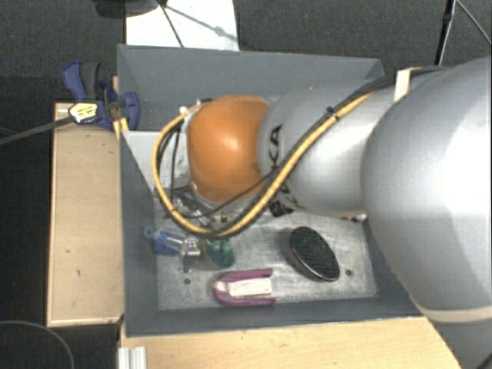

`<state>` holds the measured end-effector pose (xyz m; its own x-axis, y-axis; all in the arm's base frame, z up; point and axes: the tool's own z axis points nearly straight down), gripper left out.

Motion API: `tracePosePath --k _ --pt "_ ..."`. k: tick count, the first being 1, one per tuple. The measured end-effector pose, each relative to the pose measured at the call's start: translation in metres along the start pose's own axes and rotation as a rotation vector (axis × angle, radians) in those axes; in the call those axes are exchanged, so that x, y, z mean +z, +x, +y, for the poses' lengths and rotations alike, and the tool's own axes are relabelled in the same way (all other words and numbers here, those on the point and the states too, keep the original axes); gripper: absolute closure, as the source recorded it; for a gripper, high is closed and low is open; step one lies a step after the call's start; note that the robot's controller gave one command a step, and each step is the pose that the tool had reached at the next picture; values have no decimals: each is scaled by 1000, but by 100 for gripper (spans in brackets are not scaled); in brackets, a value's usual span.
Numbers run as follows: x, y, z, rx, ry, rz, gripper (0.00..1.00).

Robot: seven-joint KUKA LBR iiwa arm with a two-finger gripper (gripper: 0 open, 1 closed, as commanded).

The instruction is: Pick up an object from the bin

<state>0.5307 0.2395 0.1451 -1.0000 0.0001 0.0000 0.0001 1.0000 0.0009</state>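
My gripper reaches down under the orange wrist cover to the left part of the bin floor. A small blue piece lies just left of its tip, and a dark green piece lies just right of it. I cannot tell whether either one is between the fingers. A purple case with a white label lies on the floor in front of the gripper, near the front wall.
A black oval brush-like thing lies on the right part of the bin floor. The arm with its orange cover and yellow cable hides the middle and back of the bin.
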Motion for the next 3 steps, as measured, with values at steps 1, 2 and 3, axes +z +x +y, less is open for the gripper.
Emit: tracePosePath --k 1,2,3 --pt "77 -24 -28 59 -1 -3 0" --pt "71 2 9 -58 1 2 0" --pt "70 1 8 -49 0 1 100"
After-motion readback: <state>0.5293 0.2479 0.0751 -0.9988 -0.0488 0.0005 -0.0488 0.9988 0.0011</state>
